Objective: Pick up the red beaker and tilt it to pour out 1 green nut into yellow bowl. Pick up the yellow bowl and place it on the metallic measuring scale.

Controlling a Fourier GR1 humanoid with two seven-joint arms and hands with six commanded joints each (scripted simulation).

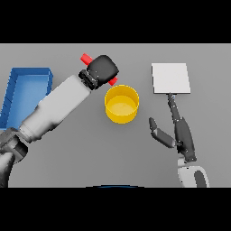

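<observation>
Above the far-left rim of the yellow bowl [122, 104], the left hand [103, 70] has its fingers curled round the red beaker [86, 58], which lies tilted almost on its side: one red end pokes out up-left of the fist, the other shows at the lower right, just beside the bowl's rim. Whether the green nut has dropped cannot be told, since nothing green is visible in the bowl or at the beaker's mouth. The bowl sits near the middle of the grey table [67, 158], with the metallic measuring scale [170, 78] (a flat pale square plate) well apart to its right. The right hand [176, 131] rests on the table below the scale, fingers straight and spread, one reaching up to about the scale's near edge, holding nothing. A blue bin [22, 90] stands at the far left.

The beaker looks small, rigid and light, so the wrapped grip round its middle should serve; being smooth, it could twist in the fist as the tilt steepens. The bowl appears stiff, thin-walled and light, likely to slide if nudged by the pouring hand. Its open rim is the sensible place to take hold, pinching the wall on the side nearest the right hand, and it should be kept level so a loose nut does not roll out.
</observation>
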